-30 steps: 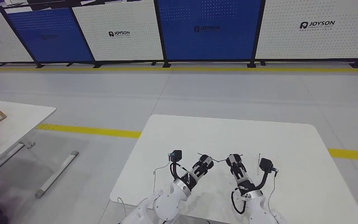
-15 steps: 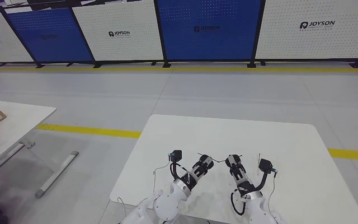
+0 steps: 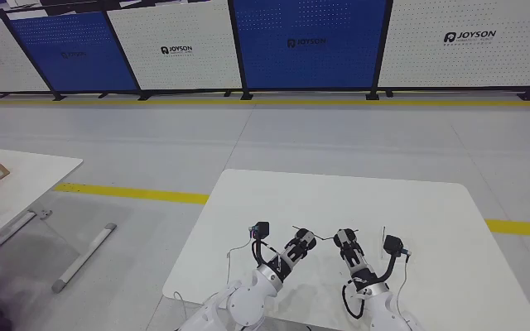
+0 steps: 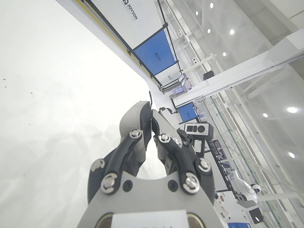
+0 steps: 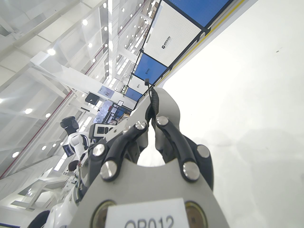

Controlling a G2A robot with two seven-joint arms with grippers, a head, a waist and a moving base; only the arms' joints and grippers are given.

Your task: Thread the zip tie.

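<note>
We see the white table (image 3: 414,207) with both arms over its near edge, close together. The left gripper (image 3: 305,237) is just left of the right gripper (image 3: 342,238), the two tips pointing toward each other. Each has its fingers pressed together on the thin black zip tie (image 3: 323,238), which spans the gap between them. Its small square head pokes out past the right fingertips, and a short bare end pokes out past the left ones.

One zip tie (image 3: 323,237); left claw (image 4: 151,112), right claw (image 5: 153,98); two tables (image 3: 348,199).
</note>
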